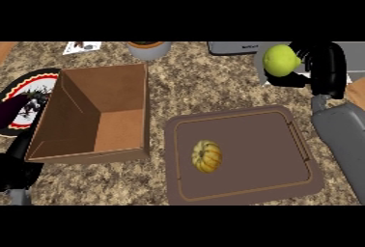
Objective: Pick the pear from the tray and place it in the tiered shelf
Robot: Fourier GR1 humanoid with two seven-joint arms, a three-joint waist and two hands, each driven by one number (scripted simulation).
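A yellow-green pear (281, 60) is up at the view's top right, beyond the tray's far right corner, with my right hand (324, 67) shut on it from the right. The brown tray (285, 159) lies at centre right and carries a small yellow-orange striped squash (206, 156). An open brown wooden box-like shelf (107, 91) stands to the tray's left, nothing inside it. My left hand (16, 170) shows low at the left edge, partly cut off, beside the shelf's near left corner.
A round plate (20, 99) with a dark and red pattern lies partly behind the shelf on the left. A pot (148, 48), a card (82, 47) and a grey appliance (239, 48) line the far edge. Speckled counter (192, 82) separates shelf and tray.
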